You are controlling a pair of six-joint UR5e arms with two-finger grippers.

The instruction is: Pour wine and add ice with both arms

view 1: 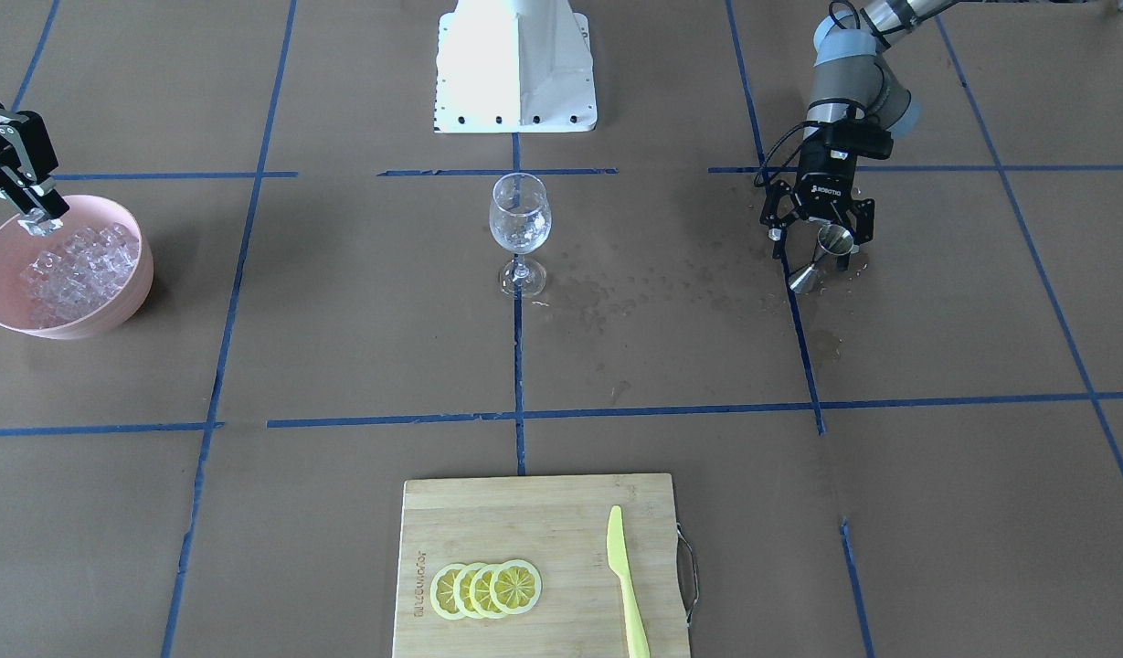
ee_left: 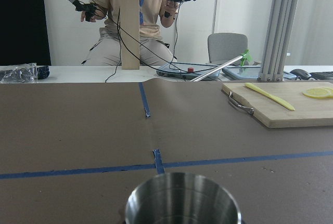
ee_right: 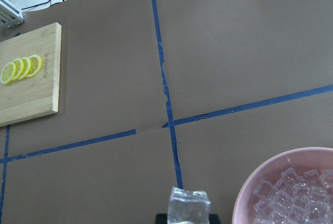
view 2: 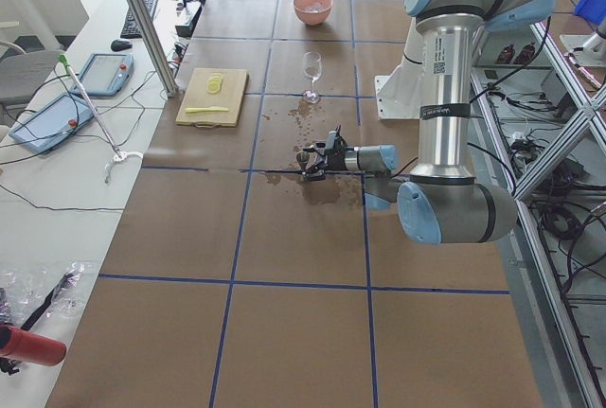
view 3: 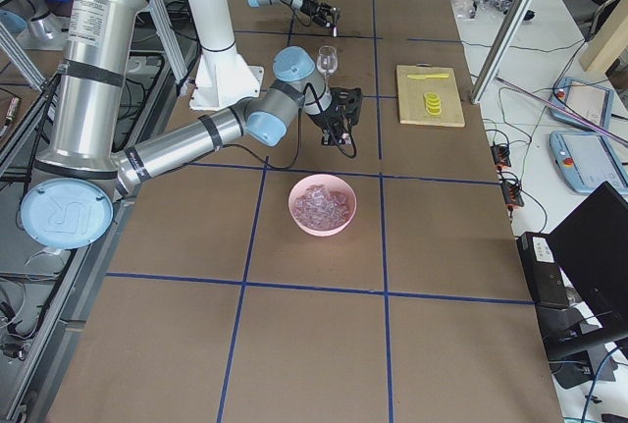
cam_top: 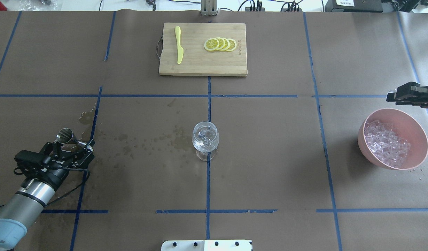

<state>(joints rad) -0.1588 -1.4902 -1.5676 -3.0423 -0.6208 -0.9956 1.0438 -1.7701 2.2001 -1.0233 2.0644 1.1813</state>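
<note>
Where the two arms reach over the table, each carries one black two-finger gripper. The left arm (view 1: pixel 853 82) is a grey tube with a pale blue joint cap. The left gripper (view 1: pixel 818 249) sits low over the paper with its fingers spread wide to either side of a single jigger (view 1: pixel 833 241). This is a polished steel double cone that stands upright with its round mouth up. The right arm (view 3: pixel 177 148) holds the right gripper (view 1: pixel 37 219) in the air beside the bowl, its fingertips pinched on one ice cube (ee_right: pixel 190 203), a clear, glassy block with soft edges.

The rest of the ice (view 1: pixel 77 265) lies heaped, many small cubes alike, in one round pink bowl (view 1: pixel 95 320) with a smooth matt wall. One clear stemmed wine glass (view 1: pixel 519 219) stands mid-table on a blue tape line (view 1: pixel 518 366). Something clear glints in it, but I cannot tell liquid from ice there, so the wine itself cannot be picked out.

One rectangular bamboo cutting board (view 1: pixel 524 521) with a wire handle bears four overlapping lemon slices (view 1: pixel 488 588), flat yellow discs, and one pale green plastic knife (view 1: pixel 623 576). Matt brown paper (view 1: pixel 342 302) covers the table, darkened by many wet spots (view 1: pixel 652 283) between glass and jigger. One white boxy pedestal (view 1: pixel 515 64) stands behind the glass.
</note>
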